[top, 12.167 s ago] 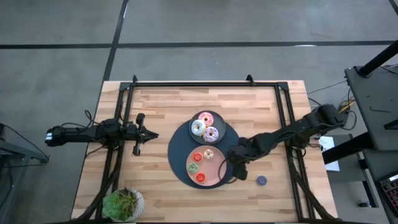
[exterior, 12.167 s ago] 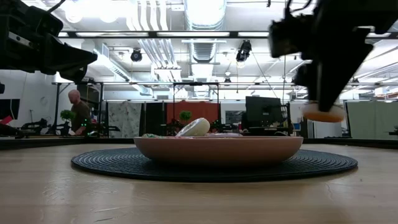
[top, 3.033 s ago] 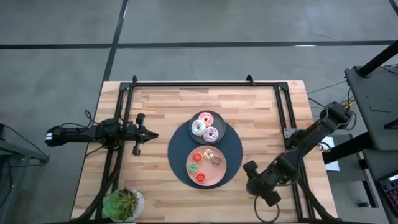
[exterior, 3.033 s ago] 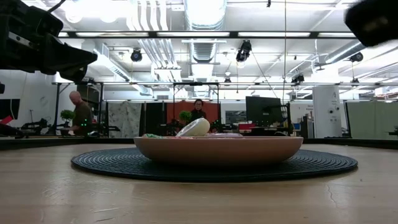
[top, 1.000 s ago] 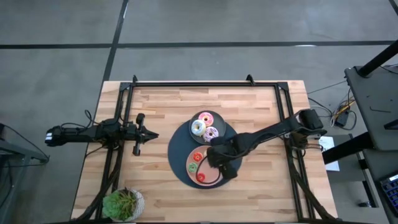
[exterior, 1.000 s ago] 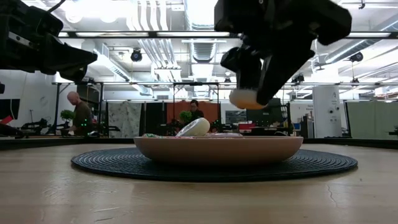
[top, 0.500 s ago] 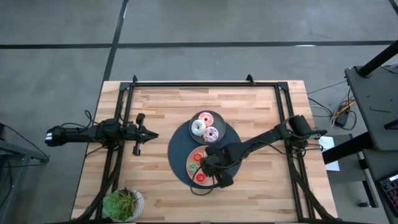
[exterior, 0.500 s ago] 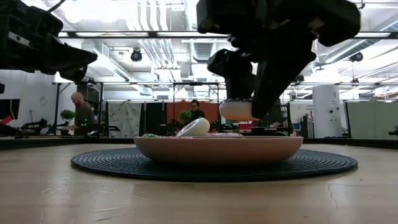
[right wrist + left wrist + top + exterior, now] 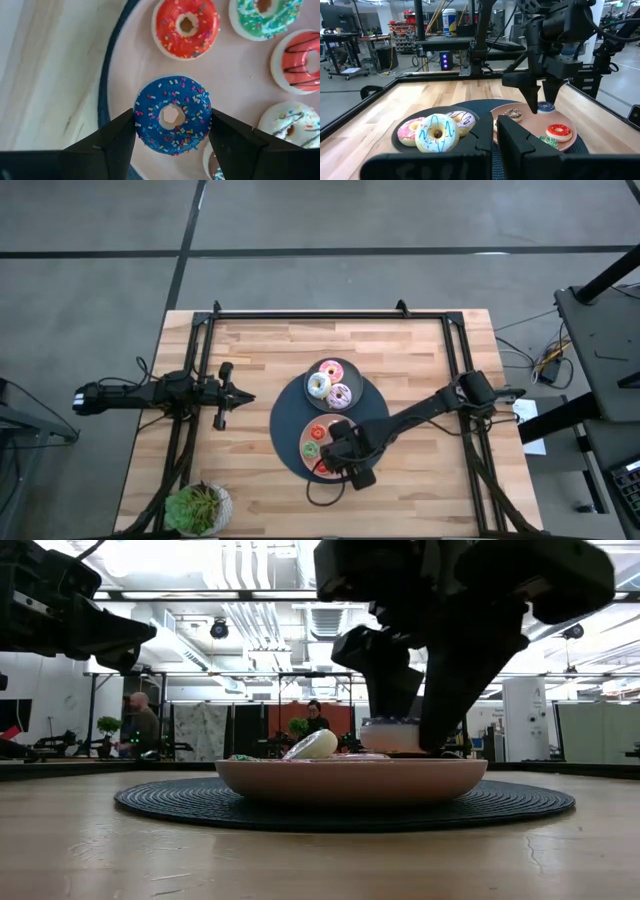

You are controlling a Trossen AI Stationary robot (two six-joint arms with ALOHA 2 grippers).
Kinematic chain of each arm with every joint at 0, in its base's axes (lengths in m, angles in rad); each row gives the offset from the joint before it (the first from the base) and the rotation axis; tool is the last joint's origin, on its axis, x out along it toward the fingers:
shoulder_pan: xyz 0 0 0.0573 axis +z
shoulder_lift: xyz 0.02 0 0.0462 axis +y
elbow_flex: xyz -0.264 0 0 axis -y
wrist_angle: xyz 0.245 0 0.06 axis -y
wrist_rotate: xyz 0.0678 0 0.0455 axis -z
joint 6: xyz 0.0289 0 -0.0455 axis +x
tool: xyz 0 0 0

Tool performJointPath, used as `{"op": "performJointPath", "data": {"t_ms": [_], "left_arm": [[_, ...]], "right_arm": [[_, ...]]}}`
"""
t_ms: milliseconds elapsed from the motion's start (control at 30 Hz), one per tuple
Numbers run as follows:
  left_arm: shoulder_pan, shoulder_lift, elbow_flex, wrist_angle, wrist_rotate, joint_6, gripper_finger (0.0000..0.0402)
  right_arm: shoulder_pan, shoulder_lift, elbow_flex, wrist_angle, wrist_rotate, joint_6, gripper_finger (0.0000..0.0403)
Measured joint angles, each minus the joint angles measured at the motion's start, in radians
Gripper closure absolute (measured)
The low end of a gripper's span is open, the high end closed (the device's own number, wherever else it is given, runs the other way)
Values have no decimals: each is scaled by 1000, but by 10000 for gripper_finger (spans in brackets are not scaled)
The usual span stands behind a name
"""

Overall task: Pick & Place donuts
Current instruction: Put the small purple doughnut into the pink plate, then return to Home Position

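The desk (image 9: 260,350) is pale planked wood, the round mat (image 9: 285,430) dark ribbed weave, the pink plate (image 9: 240,75) smooth and matt.

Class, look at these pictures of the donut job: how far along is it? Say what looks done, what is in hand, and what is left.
Done: small donuts, including a red donut and a green donut, already lie on the pink plate. In hand: the right gripper holds the blue donut just above that plate. Left: releasing it. The left gripper waits at the table's left side.
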Motion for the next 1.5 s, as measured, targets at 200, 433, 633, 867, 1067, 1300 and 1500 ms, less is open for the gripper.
{"op": "performJointPath", "data": {"t_ms": [200,433,633,867,1067,1300,1500], "left_arm": [[0,0,0,0,0,0,402],[0,0,0,0,0,0,402],[0,0,0,0,0,0,402],[0,0,0,0,0,0,402],[0,0,0,0,0,0,402],[0,0,0,0,0,0,402],[0,0,0,0,0,0,402]], "right_arm": [[-1,18,-9,16,2,1,177],[-1,50,-11,15,2,-4,177],[-1,50,-11,16,3,-8,177],[-2,50,-11,17,3,-19,177],[-2,50,-11,19,3,-44,174],[-6,50,-11,19,2,-42,142],[-6,50,-11,17,3,-42,116]]}}
